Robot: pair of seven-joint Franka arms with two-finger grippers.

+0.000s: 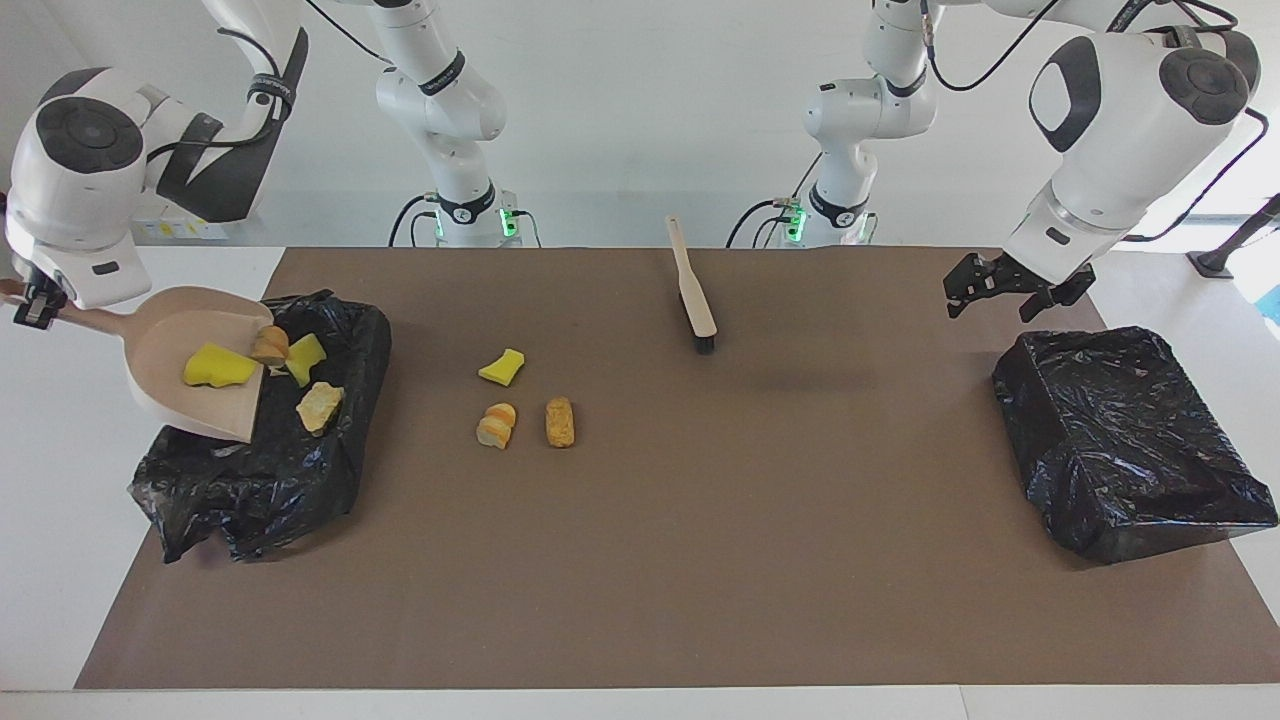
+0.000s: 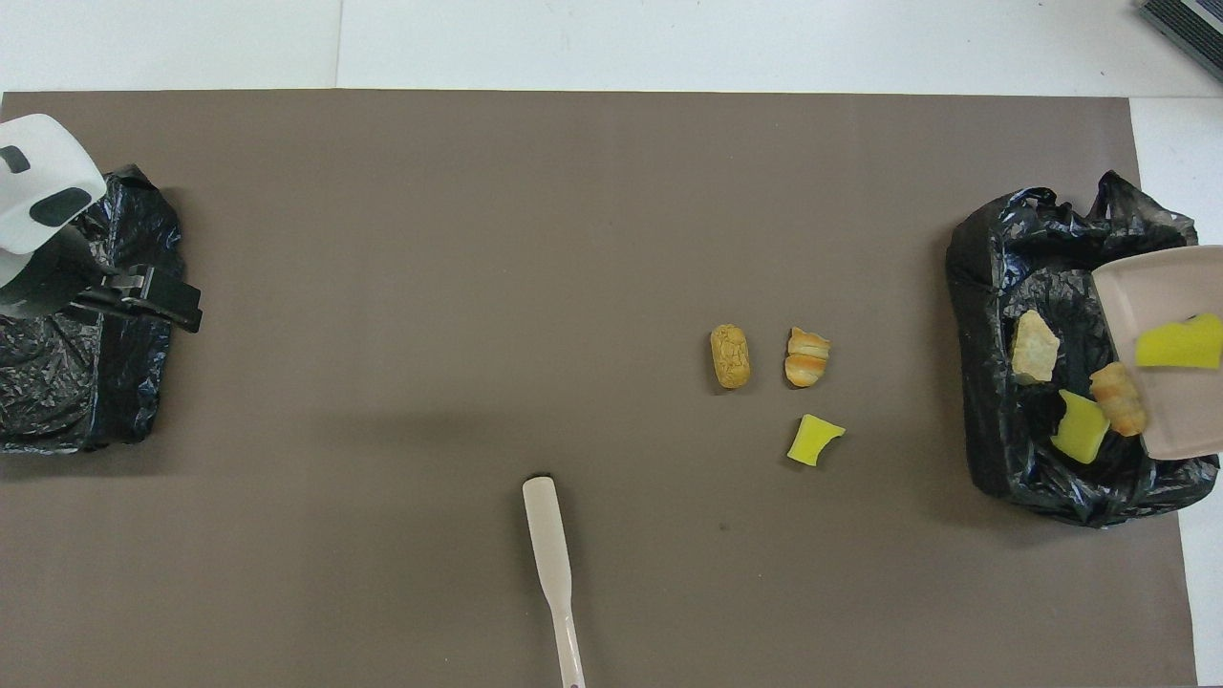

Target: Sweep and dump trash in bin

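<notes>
A brown-topped desk (image 1: pixel 700 560) carries two black bag-lined bins; the landmark here is the bin at the right arm's end (image 1: pixel 265 480), its twin (image 1: pixel 1130 440) sitting at the left arm's end, well apart; over the landmark bin's rim a beige dustpan (image 1: pixel 190 400) hangs tilted, its handle gripped tight by the right tool (image 1: pixel 28 305), which is over the white surface just beside that bin; the left tool (image 1: pixel 1005 285), jaws spread wide and empty, hovers above the mat near the twin bin's robot-side corner; a beige brush (image 1: pixel 692 290) lies flat on the desk, between the two bins and nearer to the robots than the landmark bin; of the trash, one yellow sponge chunk (image 1: pixel 218 365) sits in the dustpan, a bread roll (image 1: pixel 269 344) and a second sponge (image 1: pixel 304 358) are at its lip, a pale piece (image 1: pixel 319 407) lies inside the landmark bin; three more pieces, a sponge (image 1: pixel 501 367), a croissant (image 1: pixel 496 425) and a roll (image 1: pixel 560 421), rest on the desk near that bin, toward the brush.
</notes>
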